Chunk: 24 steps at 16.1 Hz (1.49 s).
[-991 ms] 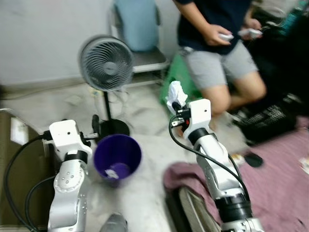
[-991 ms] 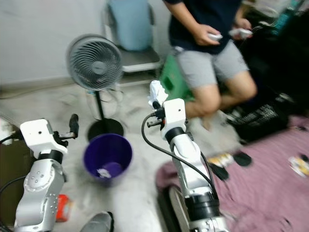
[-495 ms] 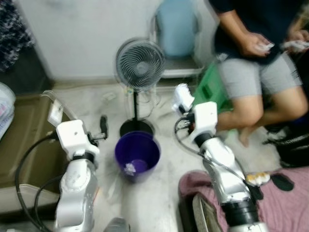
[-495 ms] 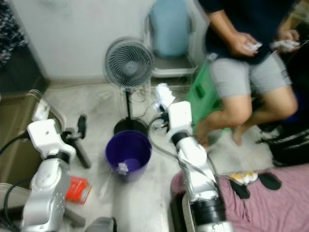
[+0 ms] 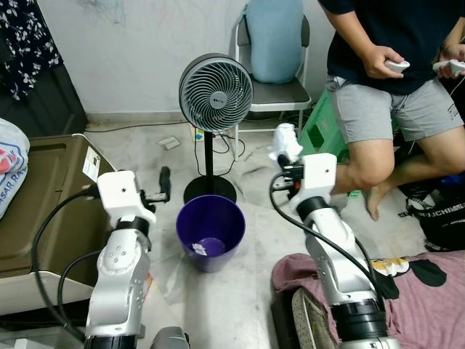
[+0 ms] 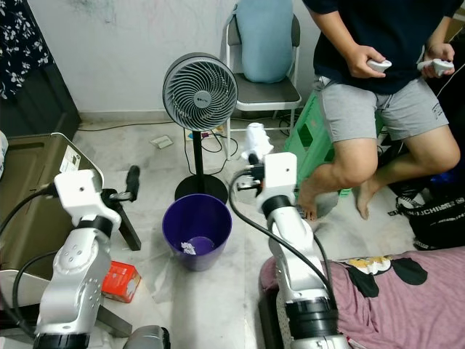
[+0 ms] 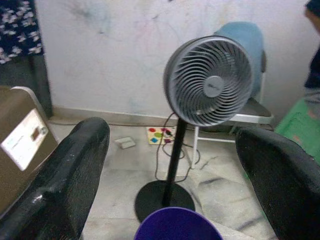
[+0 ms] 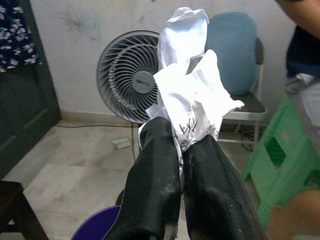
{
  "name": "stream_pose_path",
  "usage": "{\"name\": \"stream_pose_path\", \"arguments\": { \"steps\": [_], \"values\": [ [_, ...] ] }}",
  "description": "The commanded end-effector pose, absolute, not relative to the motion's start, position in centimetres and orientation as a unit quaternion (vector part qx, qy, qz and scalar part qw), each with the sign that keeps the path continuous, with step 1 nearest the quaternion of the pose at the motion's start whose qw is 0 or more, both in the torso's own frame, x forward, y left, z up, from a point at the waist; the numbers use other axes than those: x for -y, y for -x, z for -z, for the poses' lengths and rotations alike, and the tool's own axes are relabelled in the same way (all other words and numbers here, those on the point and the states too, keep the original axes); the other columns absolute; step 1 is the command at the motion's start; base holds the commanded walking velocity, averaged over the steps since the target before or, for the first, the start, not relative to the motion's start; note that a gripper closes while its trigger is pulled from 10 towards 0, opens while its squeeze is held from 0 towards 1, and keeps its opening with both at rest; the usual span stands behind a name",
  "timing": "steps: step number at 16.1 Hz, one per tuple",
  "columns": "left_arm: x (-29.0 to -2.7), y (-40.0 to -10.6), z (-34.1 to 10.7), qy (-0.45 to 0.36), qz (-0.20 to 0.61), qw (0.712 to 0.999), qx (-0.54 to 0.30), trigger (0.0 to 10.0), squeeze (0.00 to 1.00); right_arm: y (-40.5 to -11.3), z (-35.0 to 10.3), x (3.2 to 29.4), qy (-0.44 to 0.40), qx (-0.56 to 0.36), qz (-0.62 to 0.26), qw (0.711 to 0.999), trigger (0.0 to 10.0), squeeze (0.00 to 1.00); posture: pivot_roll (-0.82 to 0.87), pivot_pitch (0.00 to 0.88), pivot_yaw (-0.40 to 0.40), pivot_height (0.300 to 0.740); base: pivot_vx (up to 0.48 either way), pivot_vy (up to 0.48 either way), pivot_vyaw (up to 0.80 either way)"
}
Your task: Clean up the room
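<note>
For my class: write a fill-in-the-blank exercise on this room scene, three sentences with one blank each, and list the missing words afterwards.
1. The right gripper has its jaws shut on a crumpled piece of white ____.
2. The bin on the floor between the two arms is ____ in colour.
3. Behind the bin stands a grey ____ on a black pole with a round base.

Missing words: paper; purple; fan
</note>
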<state>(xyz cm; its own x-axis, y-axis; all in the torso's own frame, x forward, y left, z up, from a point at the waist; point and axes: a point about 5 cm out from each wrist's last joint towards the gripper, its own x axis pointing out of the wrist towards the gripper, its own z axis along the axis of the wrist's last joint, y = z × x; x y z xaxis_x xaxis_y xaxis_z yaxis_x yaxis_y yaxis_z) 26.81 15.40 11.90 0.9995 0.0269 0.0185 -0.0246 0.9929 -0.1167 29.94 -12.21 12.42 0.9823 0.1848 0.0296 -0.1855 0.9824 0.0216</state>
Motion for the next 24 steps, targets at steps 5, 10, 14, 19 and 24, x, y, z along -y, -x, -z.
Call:
{"name": "stream_pose_path", "arguments": {
  "steps": [5, 10, 14, 19, 24],
  "values": [
    [-15.3, -26.9, -11.8, 0.060, -0.011, 0.998, 0.006, 10.0, 0.00, -30.1, -13.1, 11.5, -0.003, 0.027, -0.104, 0.994, 10.0, 0.00, 0.07, 0.000, -0.030, 0.740, 0.000, 0.000, 0.58],
    [-15.1, -26.6, -11.7, 0.070, -0.004, 0.998, 0.001, 10.0, 0.00, -30.2, -13.1, 11.4, -0.004, 0.026, -0.105, 0.994, 10.0, 0.00, 0.06, 0.000, -0.032, 0.740, 0.000, 0.000, 0.80],
    [-14.9, -26.7, -11.7, 0.071, 0.005, 0.997, 0.001, 10.0, 0.00, -30.0, -13.0, 11.6, 0.000, 0.025, -0.100, 0.995, 10.0, 0.00, 0.06, 0.000, -0.028, 0.740, 0.000, 0.000, 0.76],
    [-15.0, -26.6, -11.8, 0.075, 0.011, 0.997, 0.003, 10.0, 0.00, -30.1, -13.0, 11.5, -0.012, 0.022, -0.095, 0.995, 10.0, 0.00, 0.06, 0.000, -0.026, 0.740, 0.000, 0.000, 0.11],
    [-14.9, -26.7, -12.0, 0.080, 0.026, 0.996, 0.005, 10.0, 0.00, -30.2, -12.8, 11.5, -0.032, 0.014, -0.089, 0.995, 10.0, 0.00, 0.07, 0.000, -0.018, 0.740, 0.000, 0.000, 0.00]
  ]
}}
